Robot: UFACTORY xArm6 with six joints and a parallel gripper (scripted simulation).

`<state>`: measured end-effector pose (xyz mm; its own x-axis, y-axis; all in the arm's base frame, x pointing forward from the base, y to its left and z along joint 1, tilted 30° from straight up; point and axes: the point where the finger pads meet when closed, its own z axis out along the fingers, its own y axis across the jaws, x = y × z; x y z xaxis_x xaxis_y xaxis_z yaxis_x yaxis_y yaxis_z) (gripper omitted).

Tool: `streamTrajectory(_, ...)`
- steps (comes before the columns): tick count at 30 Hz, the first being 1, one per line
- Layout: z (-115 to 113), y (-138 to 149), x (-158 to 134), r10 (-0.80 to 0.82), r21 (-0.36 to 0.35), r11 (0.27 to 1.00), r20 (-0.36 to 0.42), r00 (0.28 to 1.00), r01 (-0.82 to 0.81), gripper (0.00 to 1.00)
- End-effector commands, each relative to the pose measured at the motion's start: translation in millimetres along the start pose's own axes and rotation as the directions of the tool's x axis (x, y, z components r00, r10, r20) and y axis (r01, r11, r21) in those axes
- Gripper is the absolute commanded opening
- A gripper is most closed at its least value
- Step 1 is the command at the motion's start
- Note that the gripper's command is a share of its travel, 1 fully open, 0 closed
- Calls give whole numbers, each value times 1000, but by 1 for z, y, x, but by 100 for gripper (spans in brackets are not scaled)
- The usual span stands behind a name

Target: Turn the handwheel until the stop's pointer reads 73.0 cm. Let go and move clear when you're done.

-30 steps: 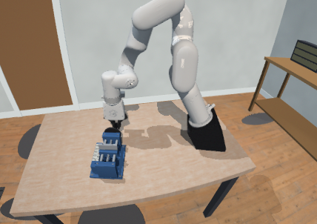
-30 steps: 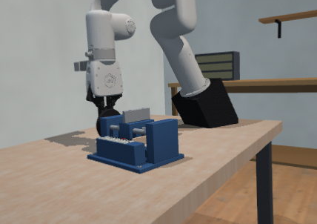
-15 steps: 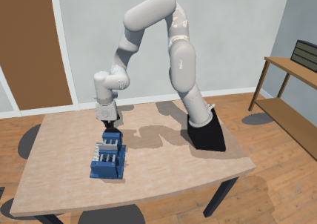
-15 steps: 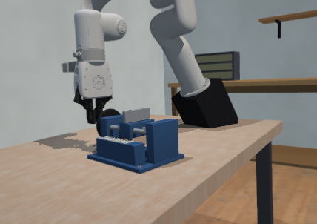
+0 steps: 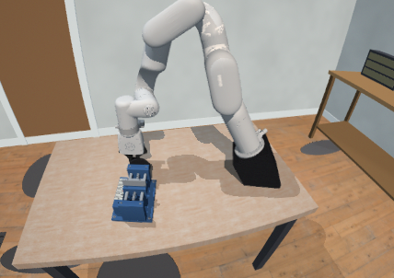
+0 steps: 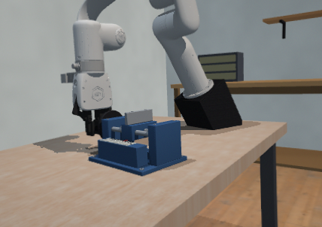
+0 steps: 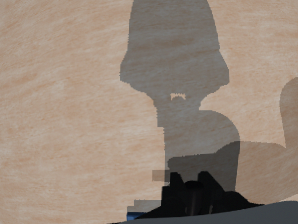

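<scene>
the black handwheel sits at the back end of the blue stop fixture, the end facing the wall, and only a dark arc of it shows behind the fixture's end block. the gripper hangs straight down over it with its fingers just behind the handwheel; in the wrist view the fingers are a black mass at the bottom edge, and the contact itself is hard to make out. the fixture is one unit: a flat blue base, two upright blue blocks, grey rods running between them, a grey stop plate standing on top, and a scale strip along the near side whose marks are too small to read. it rests on the left half of the wooden table, near the middle between front and back edges, with bare wood on all sides and the widest stretch to its right. one arm, bent high, reaches it from a single black wedge base standing near the table's right back edge, well apart from the fixture. beyond the table stands one wooden shelf unit holding one dark box.
</scene>
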<state>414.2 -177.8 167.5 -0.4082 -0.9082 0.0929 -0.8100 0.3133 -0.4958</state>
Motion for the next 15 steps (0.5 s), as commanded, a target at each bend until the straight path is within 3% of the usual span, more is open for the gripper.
streamTrajectory(1, 9, 4, 0, 0, -2, 1000, -2, 1000, 0, 6)
streamTrajectory(15, 24, 21, 0, 0, -2, 1000, -2, 1000, 0, 6)
